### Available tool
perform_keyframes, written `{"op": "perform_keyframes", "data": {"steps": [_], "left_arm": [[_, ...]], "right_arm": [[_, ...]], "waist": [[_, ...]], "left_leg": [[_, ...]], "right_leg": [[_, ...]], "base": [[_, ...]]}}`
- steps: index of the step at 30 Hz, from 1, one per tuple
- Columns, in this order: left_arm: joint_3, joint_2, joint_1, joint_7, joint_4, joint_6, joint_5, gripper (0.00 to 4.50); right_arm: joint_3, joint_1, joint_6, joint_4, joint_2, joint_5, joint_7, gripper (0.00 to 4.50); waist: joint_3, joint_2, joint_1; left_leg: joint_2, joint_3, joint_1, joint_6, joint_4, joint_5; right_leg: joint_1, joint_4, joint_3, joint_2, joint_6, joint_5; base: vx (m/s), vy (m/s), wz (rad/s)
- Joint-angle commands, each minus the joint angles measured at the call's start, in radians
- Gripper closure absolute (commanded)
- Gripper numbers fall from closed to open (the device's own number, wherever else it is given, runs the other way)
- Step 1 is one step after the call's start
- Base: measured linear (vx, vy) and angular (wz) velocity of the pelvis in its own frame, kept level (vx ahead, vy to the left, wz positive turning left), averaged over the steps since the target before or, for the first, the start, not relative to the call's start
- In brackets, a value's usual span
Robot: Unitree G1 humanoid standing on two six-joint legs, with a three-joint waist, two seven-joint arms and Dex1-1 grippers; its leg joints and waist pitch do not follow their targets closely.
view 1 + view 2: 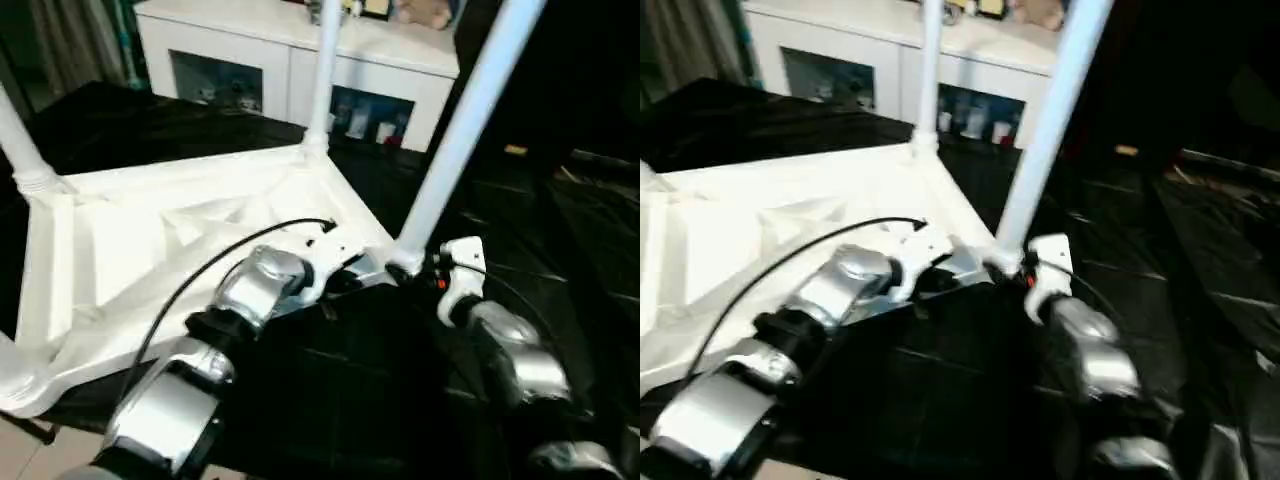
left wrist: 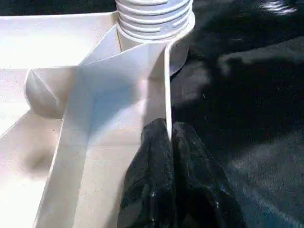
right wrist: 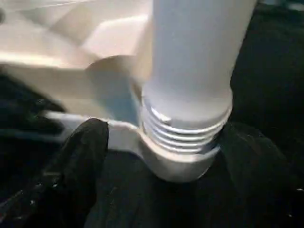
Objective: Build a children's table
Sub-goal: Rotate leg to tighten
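Observation:
The white tabletop (image 1: 150,250) lies upside down on a black sheet, ribbed underside up. Legs stand in its corners: one at the far corner (image 1: 322,70), one on the left (image 1: 18,140), and a leaning one at the near right corner (image 1: 460,130). My left gripper (image 2: 168,137) is shut on the tabletop's rim (image 2: 167,95), just short of that corner socket. My right gripper (image 3: 171,156) is open, one finger (image 3: 80,156) on each side of the leaning leg's base (image 3: 185,128), where thread rings show above the socket. In the eye views it sits at the leg's foot (image 1: 420,268).
A white glass-door cabinet (image 1: 290,70) stands behind the tabletop. The black sheet (image 1: 560,230) spreads to the right and front. A strip of pale floor (image 1: 20,450) shows at the near left. A black cable (image 1: 200,275) loops over my left forearm.

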Motion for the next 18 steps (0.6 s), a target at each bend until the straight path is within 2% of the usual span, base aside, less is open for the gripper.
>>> {"op": "perform_keyframes", "data": {"steps": [1,6,7,8,11,14,18], "left_arm": [[-0.04,0.02,0.045,-0.093,-0.01,-0.018,-0.009,4.5],[-0.064,0.072,0.072,-0.228,-0.078,-0.046,-0.03,4.5],[-0.075,0.091,0.082,-0.273,-0.106,-0.05,-0.038,4.5],[-0.092,0.118,0.1,-0.343,-0.155,-0.035,-0.053,4.5],[-0.102,0.135,0.113,-0.377,-0.188,-0.026,-0.057,4.5],[-0.1,0.14,0.12,-0.384,-0.208,-0.013,-0.061,4.5],[-0.099,0.144,0.124,-0.391,-0.222,-0.004,-0.062,4.5]], "right_arm": [[0.038,0.011,0.013,-0.073,-0.045,0.028,0.122,0.6],[0.029,0.019,0.023,-0.107,-0.103,0.045,0.206,0.6],[0.029,0.019,0.027,-0.113,-0.113,0.05,0.224,0.6],[0.036,0.02,0.037,-0.125,-0.13,0.052,0.255,0.6],[0.053,0.023,0.043,-0.136,-0.147,0.044,0.284,0.6],[0.065,0.022,0.051,-0.144,-0.15,0.038,0.29,0.6],[0.091,0.018,0.04,-0.134,-0.156,0.01,0.31,0.6]], "waist": [[-0.036,-0.007,0.008],[-0.039,-0.006,0.005],[-0.04,-0.005,0.006],[-0.041,-0.009,0.006],[-0.041,-0.004,0.011],[-0.039,-0.007,0.012],[-0.038,-0.01,0.011]], "left_leg": [[0.025,-0.003,-0.011,0.07,-0.073,-0.218],[0.028,0.0,-0.009,0.072,-0.07,-0.176],[0.029,0.0,-0.007,0.076,-0.068,-0.157],[0.03,0.002,-0.007,0.083,-0.067,-0.135],[0.03,0.006,-0.001,0.1,-0.062,-0.104],[0.029,0.007,-0.001,0.096,-0.064,-0.117],[0.029,0.006,0.0,0.072,-0.066,-0.152]], "right_leg": [[0.047,-0.091,0.034,-0.051,-0.148,-0.289],[0.045,-0.077,0.034,-0.048,-0.191,-0.19],[0.046,-0.072,0.033,-0.048,-0.208,-0.148],[0.048,-0.066,0.033,-0.047,-0.221,-0.103],[0.047,-0.057,0.035,-0.046,-0.252,-0.028],[0.05,-0.058,0.035,-0.047,-0.261,-0.031],[0.048,-0.065,0.035,-0.048,-0.237,-0.104]], "base": [[0.0,0.0,0.0],[0.0,0.0,0.0],[0.0,0.0,0.0],[0.0,0.0,0.0],[0.0,0.0,0.0],[0.0,0.0,0.0],[0.0,0.0,0.0]]}}
